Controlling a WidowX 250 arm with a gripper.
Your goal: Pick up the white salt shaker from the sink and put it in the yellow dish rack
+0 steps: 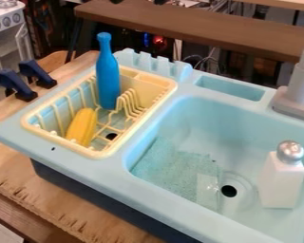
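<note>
Fingers (159, 2) apart, top edge | blue bottle (108, 78) upright within rack (99, 154) (yellow toy (83, 127) near) | shaker (281, 182) well apart

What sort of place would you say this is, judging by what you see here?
Probably a toy kitchen set up in a workshop or lab: a light-blue play sink, a yellow dish rack holding a blue bottle, and dark clamps beside them.

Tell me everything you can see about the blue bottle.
The bottle is solid blue, opaque and plastic-looking, with a rounded lip, a long thin neck and sloping shoulders above a smooth, plain body. It stands upright in the yellow dish rack, apparently resting on its floor, beside a row of prongs and behind the yellow corn-like piece.
</note>
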